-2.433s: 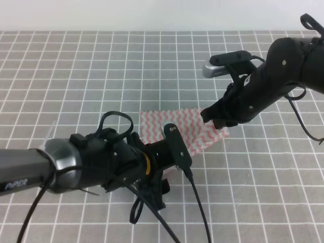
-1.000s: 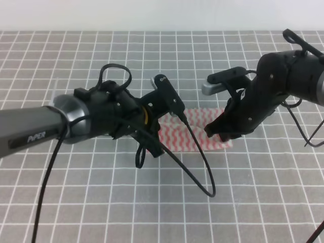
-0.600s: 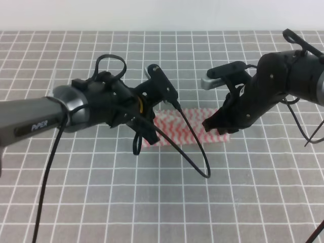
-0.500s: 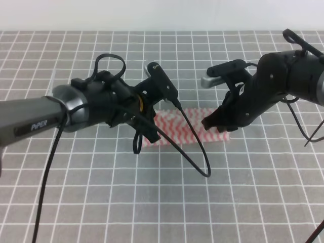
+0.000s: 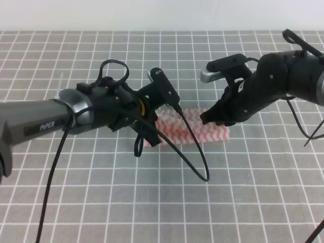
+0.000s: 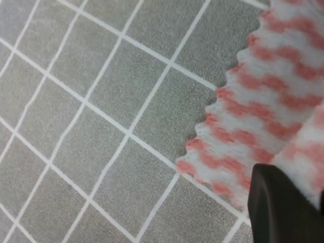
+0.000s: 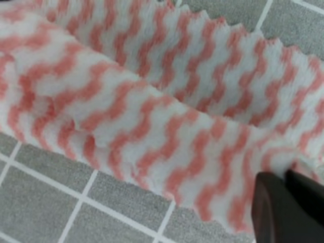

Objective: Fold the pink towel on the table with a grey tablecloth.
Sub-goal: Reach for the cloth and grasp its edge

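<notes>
The pink towel (image 5: 205, 134) lies folded into a narrow strip on the table with a grey tablecloth (image 5: 61, 192). My left gripper (image 5: 151, 132) is at the strip's left end and my right gripper (image 5: 212, 120) at its right end, both low over the cloth. In the left wrist view the towel (image 6: 263, 91) has an upper layer running down to one dark finger (image 6: 281, 207); grey grid cloth (image 6: 101, 101) fills the rest. In the right wrist view the towel (image 7: 152, 101) shows a raised fold, and the gripper (image 7: 284, 202) is pinched shut on its edge.
A black cable (image 5: 202, 172) hangs from the left arm and loops over the tablecloth in front of the towel. The table's far edge meets a white wall (image 5: 152, 15) at the top. Grey grid cloth spreads on all sides.
Both grippers carried the towel's near edge away from the camera, turning the flat square into a narrow folded strip. In the last half second both arms shifted only slightly.
</notes>
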